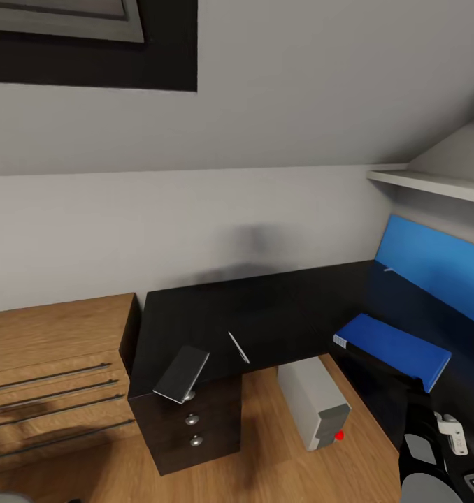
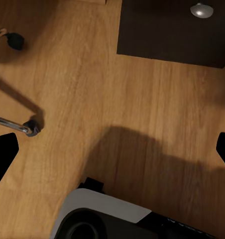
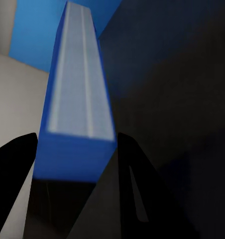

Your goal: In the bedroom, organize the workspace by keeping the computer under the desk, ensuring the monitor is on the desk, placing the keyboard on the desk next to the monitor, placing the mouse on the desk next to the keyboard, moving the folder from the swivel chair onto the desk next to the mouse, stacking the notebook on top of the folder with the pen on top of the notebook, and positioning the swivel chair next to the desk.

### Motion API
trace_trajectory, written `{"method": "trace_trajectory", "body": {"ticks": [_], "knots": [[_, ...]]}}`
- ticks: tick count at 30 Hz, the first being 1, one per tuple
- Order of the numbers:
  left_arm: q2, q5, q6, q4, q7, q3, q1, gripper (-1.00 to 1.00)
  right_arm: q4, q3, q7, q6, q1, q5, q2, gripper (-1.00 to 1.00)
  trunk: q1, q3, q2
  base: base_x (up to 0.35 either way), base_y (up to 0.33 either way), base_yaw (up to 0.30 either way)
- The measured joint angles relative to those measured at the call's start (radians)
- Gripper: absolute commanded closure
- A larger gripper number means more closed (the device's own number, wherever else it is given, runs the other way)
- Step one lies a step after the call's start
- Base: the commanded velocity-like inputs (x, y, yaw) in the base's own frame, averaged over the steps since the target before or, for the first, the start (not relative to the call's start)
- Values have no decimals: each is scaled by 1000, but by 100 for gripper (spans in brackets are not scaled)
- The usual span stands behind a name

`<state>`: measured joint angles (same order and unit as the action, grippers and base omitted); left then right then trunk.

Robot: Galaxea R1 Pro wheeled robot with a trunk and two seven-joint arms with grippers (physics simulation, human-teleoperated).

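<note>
The folder [image 3: 75, 124] is pinched between the right gripper [image 3: 75, 149] fingers, to be lowered flat onto the desk [image 1: 279, 314] before release; the left gripper's [image 2: 112, 149] fingers are spread, nothing held.

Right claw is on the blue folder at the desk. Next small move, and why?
Probably lower the right claw slightly until the folder lies flat on the desk, then open it. The right wrist view shows both fingers against the folder's end. The head view shows the folder over the black top, but I cannot tell whether it is touching.
</note>
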<state>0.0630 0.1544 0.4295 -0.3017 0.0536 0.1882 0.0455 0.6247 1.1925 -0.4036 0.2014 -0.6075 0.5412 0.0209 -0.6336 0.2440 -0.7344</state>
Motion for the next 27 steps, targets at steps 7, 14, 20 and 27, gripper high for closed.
{"method": "trace_trajectory", "body": {"ticks": [7,14,20,27], "knots": [[0,0,0,0,0,0,0,-100,0,0,0,1,0,0,0,100,0,4,0,0,0,-7],[0,0,0,1,0,0,0,-100,0,-1,0,2,0,0,0,100,0,8,0,0,0,-38],[0,0,0,1,0,0,0,-100,0,-1,0,2,0,0,0,100,0,15,0,0,0,-141],[0,0,1,0,0,0,0,-100,0,-1,0,0,0,0,0,100,0,24,0,0,0,-126]]}}
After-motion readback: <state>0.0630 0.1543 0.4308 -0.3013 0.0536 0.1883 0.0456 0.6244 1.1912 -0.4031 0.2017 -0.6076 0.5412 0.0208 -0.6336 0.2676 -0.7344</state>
